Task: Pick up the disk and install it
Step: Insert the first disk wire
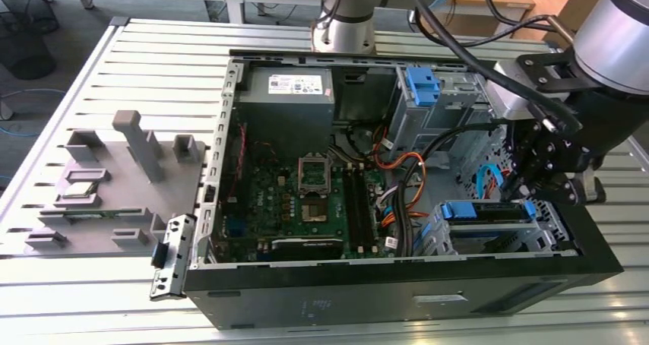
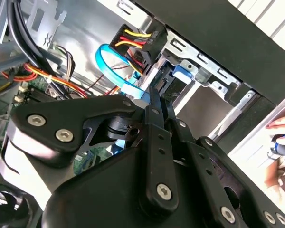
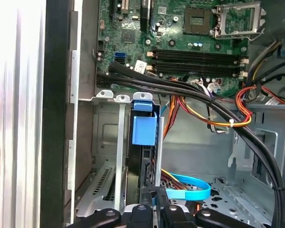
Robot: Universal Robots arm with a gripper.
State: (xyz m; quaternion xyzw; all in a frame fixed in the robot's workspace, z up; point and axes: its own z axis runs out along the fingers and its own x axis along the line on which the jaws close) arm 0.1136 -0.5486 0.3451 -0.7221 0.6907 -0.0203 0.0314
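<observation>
**Exterior view:** an opened computer case [image 1: 406, 292] is shown lying on a slatted table [image 1: 132, 49]. The disk [image 1: 489, 212], framed in blue, lies in the drive cage [image 1: 438, 242] at the exterior view's lower right, and the gripper [image 1: 530, 197] is set against its outer end. A white sticker [image 1: 287, 84] is borne by the grey power supply [image 1: 289, 117] at upper centre. Its print is too small to be read, and no label on the disk can be made out. **Second wrist view:** the gripper [image 2: 154, 95] is shown with its jaws drawn together, apparently pinching the end of the disk [image 2: 180, 71], near a blue cable [image 2: 109, 59]. A person's hand [image 2: 281, 124] is seen outside the case. **First wrist view:** the disk [image 3: 143, 130] is seen edge-on, running from the gripper [image 3: 154, 202] toward the motherboard [image 3: 199, 52]. The step in hand is judged to be the seating of the disk. It is best done with the disk kept square to the cage rails and pressed along the slot only, with the cables kept clear.
</observation>
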